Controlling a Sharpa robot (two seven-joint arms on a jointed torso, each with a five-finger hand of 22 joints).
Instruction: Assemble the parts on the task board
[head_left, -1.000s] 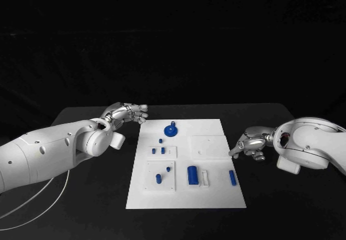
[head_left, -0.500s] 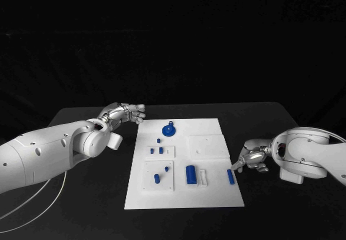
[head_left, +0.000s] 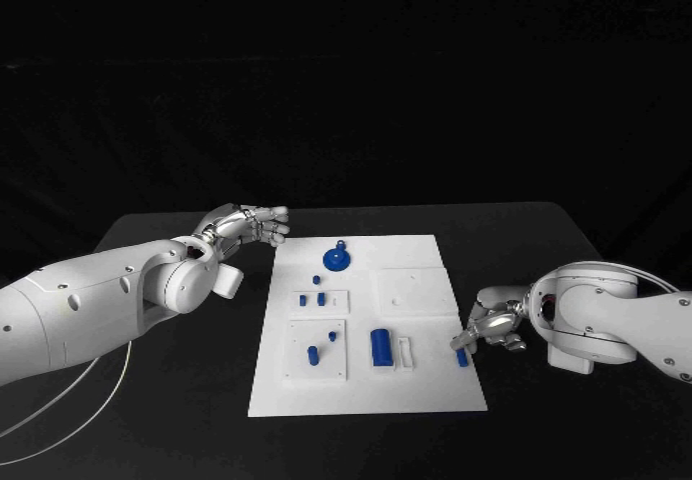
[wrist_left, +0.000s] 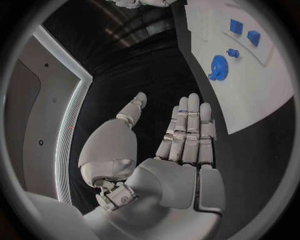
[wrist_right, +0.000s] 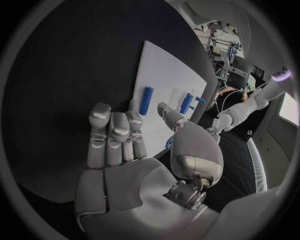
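Note:
The white task board (head_left: 433, 390) lies in the middle of the black table. On it are a round blue part (head_left: 336, 261), small blue pegs (head_left: 312, 299), a thick blue cylinder (head_left: 384, 347) and a slim blue pin (head_left: 463, 355) by its right edge. My right hand (head_left: 490, 326) hovers just right of that pin, fingers apart, holding nothing. In the right wrist view the pin (wrist_right: 145, 100) lies on the board (wrist_right: 164, 70) just beyond my right hand's (wrist_right: 125, 145) fingertips. My left hand (head_left: 248, 226) stays off the board's far left corner, empty. The left wrist view shows my left hand (wrist_left: 181, 145) with straight fingers, and the round part (wrist_left: 218, 67).
Raised white blocks (head_left: 408, 292) on the board carry the sockets. Bare black table surrounds the board. My left arm (head_left: 101, 300) lies along the table's left side, with a white cable (head_left: 58, 405) under it.
My right hand has moved toward the table's near side along the board's right edge, ending beside the slim blue pin. The left hand has barely moved.

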